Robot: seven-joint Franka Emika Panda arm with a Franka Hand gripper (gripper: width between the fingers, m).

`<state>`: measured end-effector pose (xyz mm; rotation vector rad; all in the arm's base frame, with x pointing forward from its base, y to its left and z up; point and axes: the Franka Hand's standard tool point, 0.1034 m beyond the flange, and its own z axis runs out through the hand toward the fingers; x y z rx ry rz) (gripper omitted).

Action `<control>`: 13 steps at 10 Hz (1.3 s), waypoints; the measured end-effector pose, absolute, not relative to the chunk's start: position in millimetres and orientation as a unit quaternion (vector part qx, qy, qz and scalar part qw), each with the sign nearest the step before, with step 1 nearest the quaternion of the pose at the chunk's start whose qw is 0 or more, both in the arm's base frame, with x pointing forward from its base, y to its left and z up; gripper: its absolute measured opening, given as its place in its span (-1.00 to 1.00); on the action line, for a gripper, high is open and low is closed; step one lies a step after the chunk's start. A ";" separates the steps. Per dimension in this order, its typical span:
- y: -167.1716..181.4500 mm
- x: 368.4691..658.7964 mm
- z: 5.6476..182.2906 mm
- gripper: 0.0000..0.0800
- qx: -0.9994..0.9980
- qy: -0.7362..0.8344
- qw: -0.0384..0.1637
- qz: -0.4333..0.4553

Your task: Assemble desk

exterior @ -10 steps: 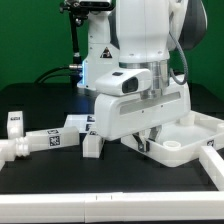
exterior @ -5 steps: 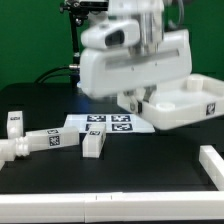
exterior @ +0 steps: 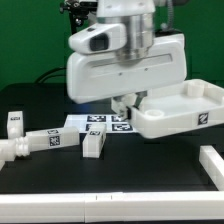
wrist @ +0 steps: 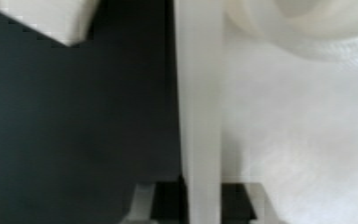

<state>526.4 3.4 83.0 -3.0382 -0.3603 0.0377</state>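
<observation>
My gripper is shut on the rim of the white desk top and holds it off the black table, tilted, at the exterior view's right. In the wrist view the rim runs between my two dark fingers, with a round corner hole beside it. Three white tagged legs lie at the exterior view's left: one end-on to the camera, one lying, one short. A fourth leg is not visible.
The marker board lies flat on the table just below and beside the held top. A white bar stands at the exterior view's front right. A white edge runs along the table's front.
The desk top was resting on the table at the right; it is now lifted off it. My arm has risen and swung toward the exterior view's left.
</observation>
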 end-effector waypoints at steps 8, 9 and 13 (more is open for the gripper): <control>-29.9 556.6 69.6 -0.86 -0.997 0.007 0.033 0.074; -44.8 568.4 63.9 -0.86 -0.996 0.027 0.030 0.082; -47.2 574.7 58.6 -0.86 -0.996 0.026 0.028 0.086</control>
